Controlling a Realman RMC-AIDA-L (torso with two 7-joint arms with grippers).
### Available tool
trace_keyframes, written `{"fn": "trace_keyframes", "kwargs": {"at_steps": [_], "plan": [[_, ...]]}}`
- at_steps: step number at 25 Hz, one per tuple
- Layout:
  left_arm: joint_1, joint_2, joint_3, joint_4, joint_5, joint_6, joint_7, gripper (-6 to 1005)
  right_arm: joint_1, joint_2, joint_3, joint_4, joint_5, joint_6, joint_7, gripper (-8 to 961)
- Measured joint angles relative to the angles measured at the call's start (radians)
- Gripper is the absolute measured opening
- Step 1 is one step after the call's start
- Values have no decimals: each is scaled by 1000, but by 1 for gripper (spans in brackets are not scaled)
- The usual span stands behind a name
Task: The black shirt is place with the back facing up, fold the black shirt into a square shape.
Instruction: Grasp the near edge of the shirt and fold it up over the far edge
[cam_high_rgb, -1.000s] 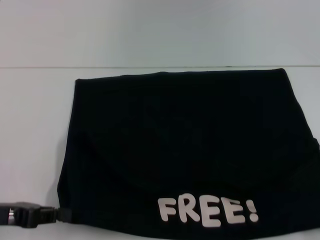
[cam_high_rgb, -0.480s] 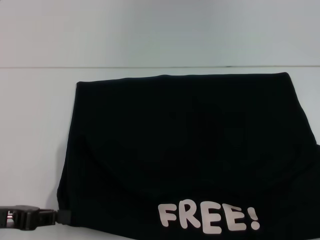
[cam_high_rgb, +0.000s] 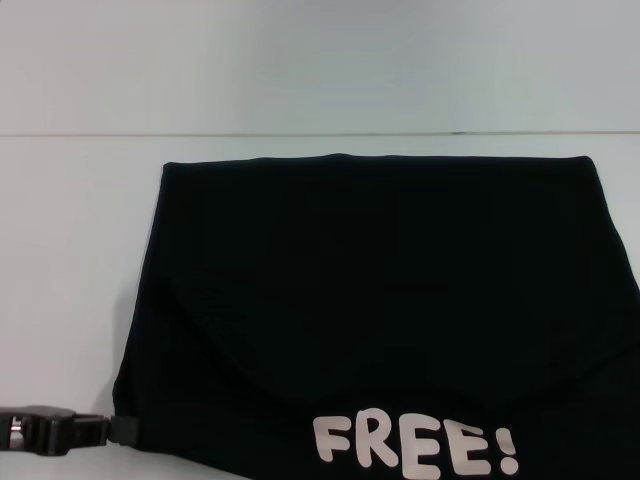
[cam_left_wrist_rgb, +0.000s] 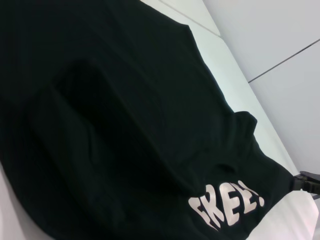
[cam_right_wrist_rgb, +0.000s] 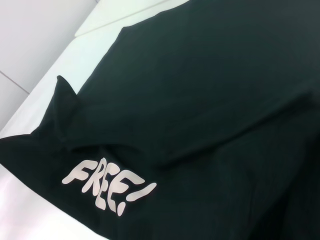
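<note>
One black shirt (cam_high_rgb: 380, 310), lying folded on the white table (cam_high_rgb: 70, 250), spread across the middle and right of the head view. One line of white "FREE!" lettering (cam_high_rgb: 415, 448) along its near edge, facing up. One gripper, the left gripper (cam_high_rgb: 118, 429), low at the near left corner of the shirt, seemingly clamped on the fabric edge. Right gripper outside the head view, seemingly holding the shirt's right corner.

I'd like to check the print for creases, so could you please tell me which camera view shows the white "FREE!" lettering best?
The head view: the white rounded "FREE!" lettering is clearest there. The right wrist view shows it squashed; the left wrist view shows it steeply tilted, partly in folds.
</note>
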Motion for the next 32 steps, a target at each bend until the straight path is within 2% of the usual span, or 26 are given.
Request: {"fn": "trace_keyframes", "kwargs": {"at_steps": [6,9,12,14,15,17,21,26,32], "plan": [[-42,17,0,-1,-10,-5,-4,2,29,-5,24,-3,5,-5,-14,50],[-105,39,-1,-10,-25,-36,-23,3,68,-6,63,-27,5,-7,-8,51],[-171,64,-1,-38,-35,-103,-51,4,119,-5,107,-47,5,-4,2,52],[-214,82,-1,-71,-37,-183,-76,5,155,-6,124,-50,6,11,11,53],[-236,90,-1,-90,-38,-238,-86,5,196,-10,130,-50,6,47,39,54],[-272,99,-1,-121,-39,-337,-94,6,213,-10,129,-50,6,67,52,55],[-323,101,16,-173,-39,-529,-101,7,284,-3,120,-36,3,184,93,57],[-354,87,64,-228,-39,-735,-100,9,357,9,88,21,1,342,120,59],[-380,66,129,-242,-39,-889,-102,11,439,24,12,84,0,539,176,62]]}}
